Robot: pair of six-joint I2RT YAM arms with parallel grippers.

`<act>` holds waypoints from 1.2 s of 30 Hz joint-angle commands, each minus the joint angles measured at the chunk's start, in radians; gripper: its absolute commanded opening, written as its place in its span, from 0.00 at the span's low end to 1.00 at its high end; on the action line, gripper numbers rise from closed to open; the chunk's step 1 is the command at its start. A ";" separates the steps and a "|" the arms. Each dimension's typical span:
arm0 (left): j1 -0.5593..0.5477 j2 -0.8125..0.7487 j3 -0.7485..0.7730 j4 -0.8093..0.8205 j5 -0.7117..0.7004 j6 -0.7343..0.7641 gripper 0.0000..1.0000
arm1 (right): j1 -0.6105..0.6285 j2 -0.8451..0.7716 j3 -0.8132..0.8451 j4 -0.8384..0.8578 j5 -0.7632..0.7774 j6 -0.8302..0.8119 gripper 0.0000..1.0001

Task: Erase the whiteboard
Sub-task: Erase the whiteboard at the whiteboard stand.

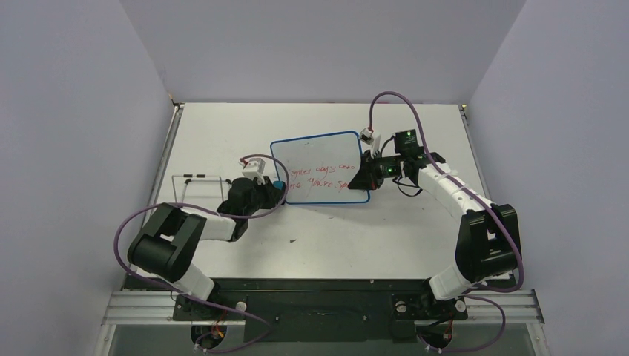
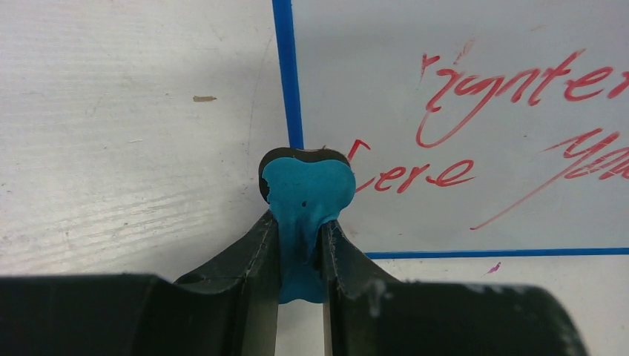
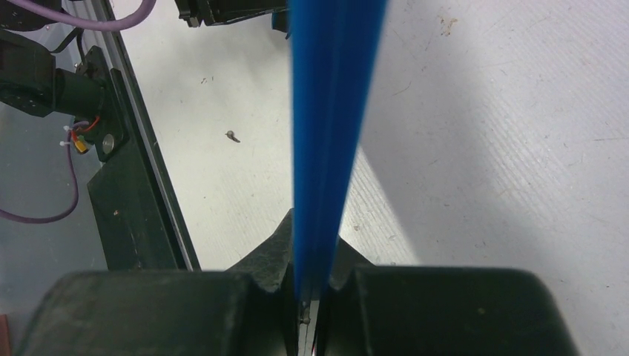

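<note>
Left wrist: eraser (image 2: 308, 193) gripped beside red writing (image 2: 512, 85); right wrist: whiteboard (image 3: 330, 111) edge-on.

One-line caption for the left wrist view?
Left gripper pinches the blue eraser at the edge of the whiteboard, red handwriting beside it.

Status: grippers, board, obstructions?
Left jaws shut on eraser, at whiteboard's left rim. Right jaws shut on its right edge. Red writing unerased. Nothing blocking.
</note>
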State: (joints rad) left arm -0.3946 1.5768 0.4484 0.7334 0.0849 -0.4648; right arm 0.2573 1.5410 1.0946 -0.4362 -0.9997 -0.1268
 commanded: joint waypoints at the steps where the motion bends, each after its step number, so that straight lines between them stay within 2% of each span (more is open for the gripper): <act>1: -0.015 -0.017 0.042 0.012 0.010 0.009 0.00 | 0.020 -0.029 0.005 0.002 -0.063 -0.038 0.00; 11: 0.066 -0.045 0.173 -0.071 0.067 0.000 0.00 | 0.015 -0.030 0.000 0.007 -0.053 -0.032 0.00; 17: 0.114 -0.119 0.091 -0.045 0.100 -0.059 0.00 | 0.010 -0.036 -0.020 0.054 -0.006 0.017 0.00; 23: 0.120 -0.221 0.043 -0.124 0.082 -0.019 0.00 | 0.009 -0.036 -0.031 0.089 0.018 0.057 0.00; 27: 0.073 -0.186 0.073 -0.140 0.093 0.031 0.00 | 0.010 -0.039 -0.035 0.102 0.021 0.067 0.00; 31: -0.033 -0.138 0.139 -0.169 -0.032 0.078 0.00 | 0.010 -0.038 -0.036 0.106 0.021 0.072 0.00; 36: -0.082 -0.061 0.195 -0.140 -0.149 0.080 0.00 | 0.007 -0.040 -0.037 0.105 0.016 0.072 0.00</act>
State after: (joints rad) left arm -0.4534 1.4731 0.5766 0.5568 0.0582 -0.4141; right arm 0.2581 1.5410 1.0626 -0.3775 -0.9939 -0.0460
